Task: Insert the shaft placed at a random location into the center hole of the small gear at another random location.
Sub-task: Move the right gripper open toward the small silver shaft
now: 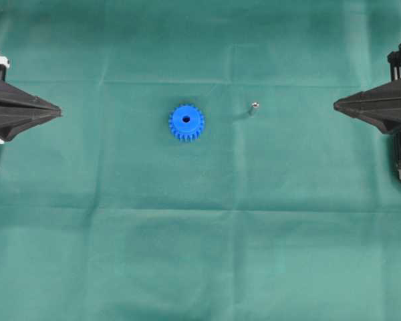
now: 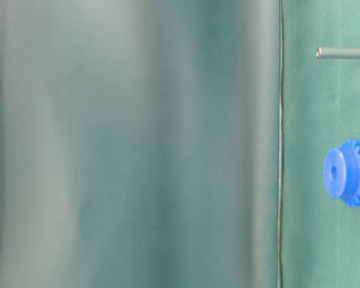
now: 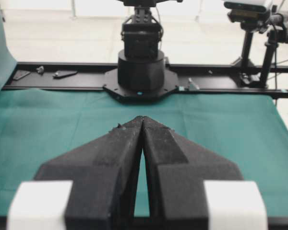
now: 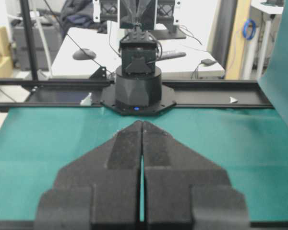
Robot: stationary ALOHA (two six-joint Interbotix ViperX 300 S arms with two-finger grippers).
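The small gear [image 1: 186,122], bright blue with teeth all round, lies flat on the green cloth near the middle; its dark center hole [image 1: 186,120] faces up. The shaft [image 1: 253,106], a tiny silvery pin, stands on the cloth to the gear's right, apart from it. The table-level view shows the gear [image 2: 348,173] and the shaft [image 2: 342,53] at its right side. My left gripper [image 1: 59,111] rests at the far left edge, shut and empty, tips touching [image 3: 142,118]. My right gripper [image 1: 335,104] sits at the far right, also shut on nothing [image 4: 141,121]. Neither wrist view shows the gear or shaft.
Green cloth [image 1: 200,227] covers the whole table. The opposite arm's black base [image 3: 140,72] stands at the far edge in the left wrist view, and the other base [image 4: 137,86] in the right wrist view. A blurred green sheet [image 2: 132,144] fills most of the table-level view.
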